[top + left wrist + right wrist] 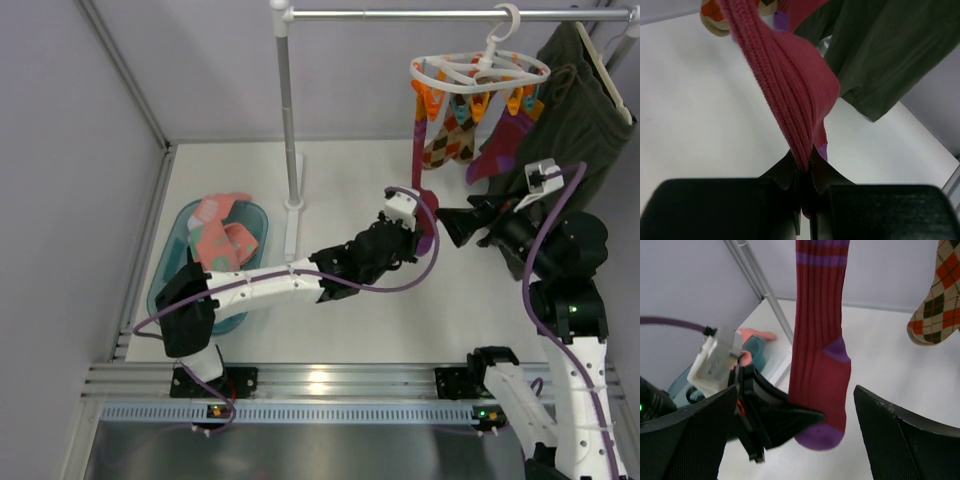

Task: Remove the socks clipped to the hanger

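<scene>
The white oval hanger (pixel 480 72) hangs from the rail at the top right, its orange and teal clips dangling. A long maroon sock (pixel 418 150) with a purple toe hangs from one clip. My left gripper (pixel 424 222) is shut on its lower end; in the left wrist view the ribbed maroon sock (pixel 790 85) runs down between the closed fingers (pixel 785 172). My right gripper (pixel 450 226) is open, its fingers (pixel 695 435) standing wide on either side of the maroon sock (pixel 817 340), not touching it. Argyle socks (pixel 450 140) and a magenta sock (pixel 497 150) stay clipped.
A large dark olive garment (pixel 582 120) hangs on the rail right of the hanger, close behind my right arm. A teal basin (pixel 180 262) at the left holds pink-and-white socks (pixel 222 232). The rack's upright pole (pixel 288 120) stands between basin and hanger.
</scene>
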`<action>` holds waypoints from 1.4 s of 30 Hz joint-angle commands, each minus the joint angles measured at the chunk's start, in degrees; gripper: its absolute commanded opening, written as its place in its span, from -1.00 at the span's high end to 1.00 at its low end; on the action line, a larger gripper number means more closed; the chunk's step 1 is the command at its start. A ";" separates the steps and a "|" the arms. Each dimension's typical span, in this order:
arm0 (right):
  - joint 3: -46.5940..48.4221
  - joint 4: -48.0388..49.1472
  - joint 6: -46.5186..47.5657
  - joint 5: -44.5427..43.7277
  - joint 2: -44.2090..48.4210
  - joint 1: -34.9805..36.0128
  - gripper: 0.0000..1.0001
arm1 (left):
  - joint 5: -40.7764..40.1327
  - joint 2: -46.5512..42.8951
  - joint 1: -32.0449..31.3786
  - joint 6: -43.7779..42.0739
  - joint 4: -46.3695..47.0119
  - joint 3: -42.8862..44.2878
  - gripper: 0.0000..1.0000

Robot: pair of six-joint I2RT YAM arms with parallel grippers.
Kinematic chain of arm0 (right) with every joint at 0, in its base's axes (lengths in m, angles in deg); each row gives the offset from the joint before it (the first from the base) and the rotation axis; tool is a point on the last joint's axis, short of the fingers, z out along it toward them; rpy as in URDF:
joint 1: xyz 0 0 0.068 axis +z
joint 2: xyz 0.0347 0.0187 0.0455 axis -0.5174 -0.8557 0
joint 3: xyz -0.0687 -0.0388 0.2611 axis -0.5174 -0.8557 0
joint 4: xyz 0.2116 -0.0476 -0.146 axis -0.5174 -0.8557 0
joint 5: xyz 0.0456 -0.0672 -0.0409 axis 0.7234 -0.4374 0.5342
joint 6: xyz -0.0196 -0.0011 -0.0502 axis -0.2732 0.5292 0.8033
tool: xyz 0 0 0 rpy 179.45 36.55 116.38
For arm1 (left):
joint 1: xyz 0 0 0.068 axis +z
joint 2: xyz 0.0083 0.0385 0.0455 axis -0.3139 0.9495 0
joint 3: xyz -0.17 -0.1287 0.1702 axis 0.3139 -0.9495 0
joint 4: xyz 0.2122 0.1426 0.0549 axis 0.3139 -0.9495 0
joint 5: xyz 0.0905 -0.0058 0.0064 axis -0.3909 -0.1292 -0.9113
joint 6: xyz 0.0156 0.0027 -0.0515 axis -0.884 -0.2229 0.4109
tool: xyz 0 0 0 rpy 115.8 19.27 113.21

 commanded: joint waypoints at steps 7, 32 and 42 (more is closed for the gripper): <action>11.19 -6.33 1.42 -7.55 -4.77 -0.55 -0.78 | -6.84 10.13 -5.24 -9.04 3.06 11.05 1.00; 22.18 5.52 13.47 -25.39 -29.74 18.52 0.36 | -8.60 7.42 -5.51 -12.82 3.06 9.05 1.00; 15.50 10.63 13.91 -23.20 -22.90 18.00 1.00 | -10.53 1.81 -4.36 -12.30 3.06 3.34 -0.61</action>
